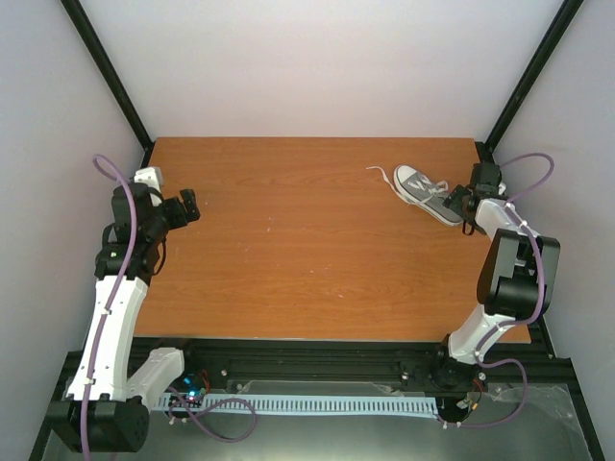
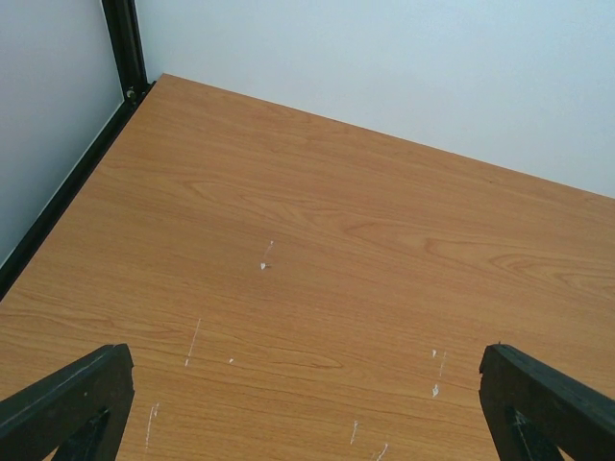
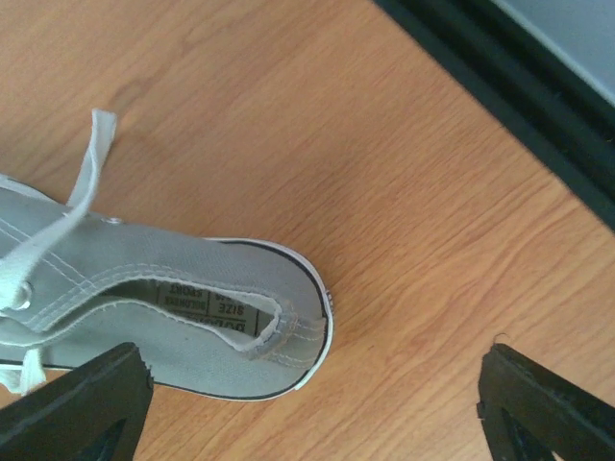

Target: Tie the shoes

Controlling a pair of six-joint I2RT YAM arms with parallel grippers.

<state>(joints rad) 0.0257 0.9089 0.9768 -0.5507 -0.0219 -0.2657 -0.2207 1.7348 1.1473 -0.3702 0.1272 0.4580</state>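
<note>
**Grabbing the heel could knock the shoe away**

The shoe (image 1: 426,193) sits on the table (image 1: 288,250) in the upper right of the top view, close to the right edge. Its white toe points to the upper left. Its heel points to the lower right, at the right gripper (image 1: 464,206).

That gripper hangs just by the heel. Its jaws are wide apart and hold nothing. In the right wrist view the heel is in the lower middle of the frame, roughly between the fingers, but the rest of the shoe reaches over toward one finger. If the jaws shut like this, I think one finger would hit first. That could spin the shoe or slide it.

The black rail (image 3: 500,86) at the table's edge is near. A hard push that way could jam the shoe against it.

The laces (image 3: 82,192) are loose and not tied. One end lies out on the wood past the toe. They are thin and flat, so they may be hard to pinch. If the shoe gets dragged, a lace could get stuck under it.

The left gripper (image 1: 187,206) is far off, at the middle left of the top view. Its jaws are wide apart and empty too. Its camera sees only bare wood. It may not reach the shoe where the shoe lies now.
</note>
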